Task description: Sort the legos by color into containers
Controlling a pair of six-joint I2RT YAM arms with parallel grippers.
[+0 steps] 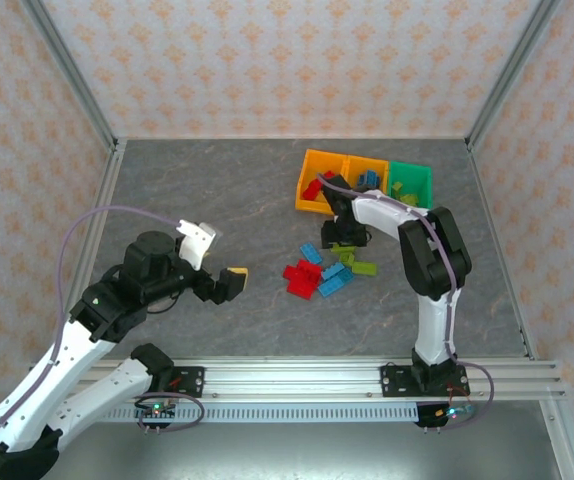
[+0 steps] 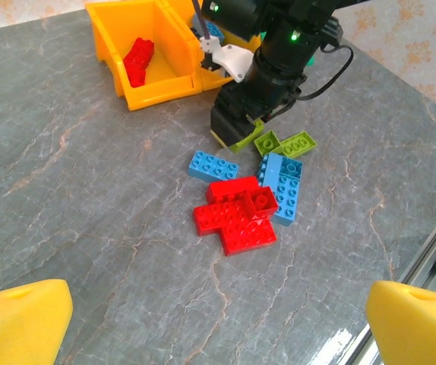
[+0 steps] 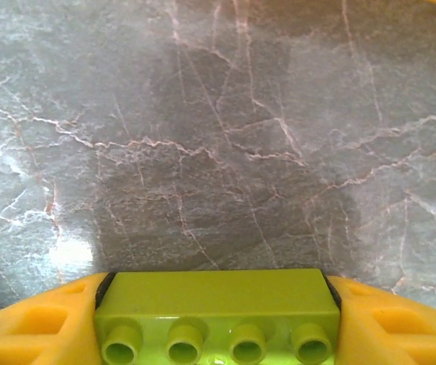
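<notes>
Here, the right gripper (image 1: pixel 345 236) pinches one yellow-green studded plastic brick (image 3: pixel 216 300) between its yellow pads (image 3: pixel 39 331), one pad against each short end. In the right wrist view the brick's long axis runs from 9 to 3 o'clock, pad to pad. A single row of four studs sits along its 6 o'clock side, turned toward the camera, and the grey marbled table top (image 3: pixel 218 114) lies beyond it.

In the top view this gripper is at about 1 o'clock of the loose pile of bricks and at 6 o'clock of the row of three open-top plastic bins (image 1: pixel 329 153), near their front walls. The bins are two orange and one green. The orange bin at the 9 o'clock end holds red pieces (image 2: pixel 138 61).

In the pile, flat red bricks (image 2: pixel 237 220) lie bunched together and touch a blue brick (image 2: pixel 282 186) whose long axis runs roughly 12 to 6 in the left wrist view. Another blue brick (image 2: pixel 214 165) lies slanted at 11 o'clock of the red ones. Two yellow-green bricks (image 2: pixel 286 143) lie at the pile's 12 o'clock edge, just beside the right gripper.

The left gripper (image 1: pixel 217 262) hangs at 9 o'clock of the pile, well apart from it, its fingers (image 2: pixel 20 323) spread wide with nothing between them.
</notes>
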